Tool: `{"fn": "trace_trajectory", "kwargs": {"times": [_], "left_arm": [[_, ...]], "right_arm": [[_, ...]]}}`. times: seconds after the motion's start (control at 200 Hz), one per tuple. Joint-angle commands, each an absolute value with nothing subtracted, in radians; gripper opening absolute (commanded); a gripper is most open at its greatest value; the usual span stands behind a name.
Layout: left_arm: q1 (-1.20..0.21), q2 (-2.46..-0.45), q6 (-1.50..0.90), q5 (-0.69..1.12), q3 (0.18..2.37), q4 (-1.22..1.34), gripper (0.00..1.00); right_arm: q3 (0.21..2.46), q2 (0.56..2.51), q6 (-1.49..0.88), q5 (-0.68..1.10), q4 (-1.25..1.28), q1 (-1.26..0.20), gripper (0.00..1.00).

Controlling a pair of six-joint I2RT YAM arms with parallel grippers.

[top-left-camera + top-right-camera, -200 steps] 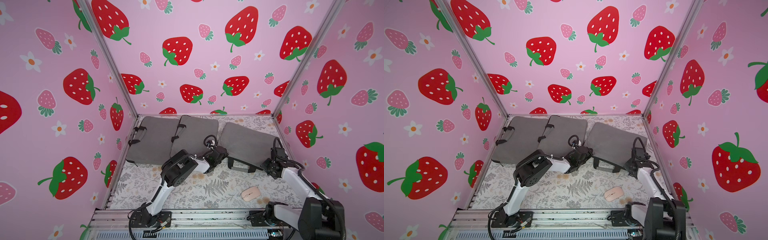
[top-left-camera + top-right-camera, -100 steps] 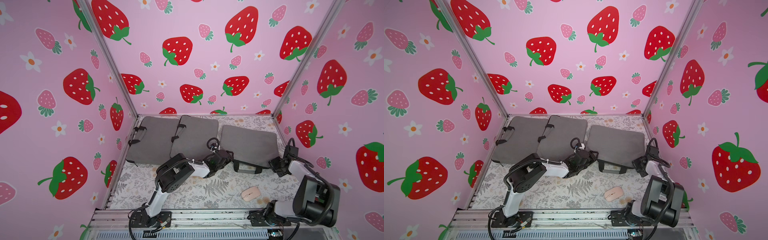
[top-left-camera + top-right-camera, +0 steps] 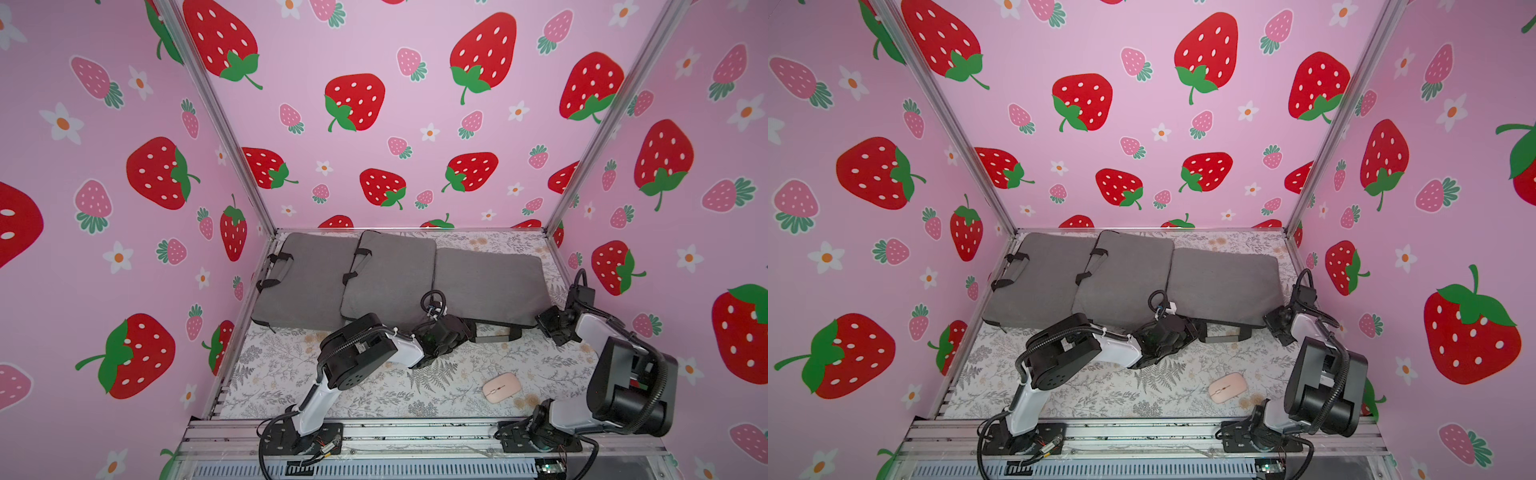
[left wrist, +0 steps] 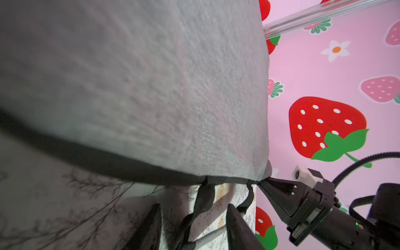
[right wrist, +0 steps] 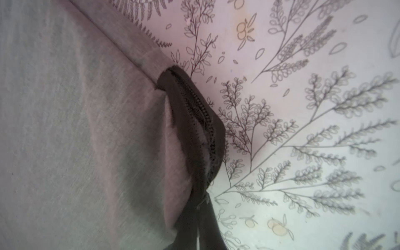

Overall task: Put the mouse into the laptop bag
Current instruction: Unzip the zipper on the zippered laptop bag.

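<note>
Release is the change here: in both top views the left gripper [image 3: 467,328] sits at the near edge of the laptop bag [image 3: 486,282], against its handle [image 3: 494,334]. Its jaws now stand parted, where 1 second ago they were closed. The bag was then skewed and dragged toward the robot, and it now lies squarer, in line with 2 other grey bags [image 3: 353,278] beside it. The right gripper [image 3: 545,323] has swung outward and meets the bag's near corner on the right arm's side. The mouse [image 3: 501,387] rests on the floral cloth [image 3: 374,390] well in front of the bag, with nothing touching it. In the left wrist view the left fingers [image 4: 151,225] are apart, with the black handle hanging loose between them, unclamped, and beyond the bag's edge the right gripper pinches that corner. In the right wrist view the right jaws are together on the zipper end [image 5: 199,129] of the bag. How far the zipper is undone I cannot tell. My reading is that the bag has been repositioned and is anchored by 1 arm. The left gripper is now closing again, so a new grip on the handle comes next.
</note>
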State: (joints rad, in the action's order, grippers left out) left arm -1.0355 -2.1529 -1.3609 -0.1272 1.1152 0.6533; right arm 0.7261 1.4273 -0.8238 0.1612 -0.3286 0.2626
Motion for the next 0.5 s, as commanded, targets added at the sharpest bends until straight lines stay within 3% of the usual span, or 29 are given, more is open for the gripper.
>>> {"fn": "trace_trajectory", "kwargs": {"times": [0.0,0.17,0.275,0.465,0.495], "left_arm": [[-1.036,-2.193,-1.377,-0.129,1.159,0.611,0.5],[-1.043,-2.218,-1.389,-0.094,1.207,0.603,0.44],[-1.049,-2.219,-1.402,-0.069,1.214,0.648,0.32],[-1.057,-2.142,-1.369,-0.096,1.201,0.662,0.29],[-1.056,-2.133,-1.36,-0.109,1.205,0.65,0.23]], "right_arm": [[0.703,1.381,-0.803,0.14,-0.384,0.255,0.0],[0.667,1.346,-0.796,0.149,-0.383,0.254,0.0],[0.644,1.322,-0.787,0.164,-0.384,0.252,0.0],[0.595,1.261,-0.772,0.171,-0.411,0.248,0.0],[0.588,1.25,-0.772,0.174,-0.41,0.249,0.0]]}}
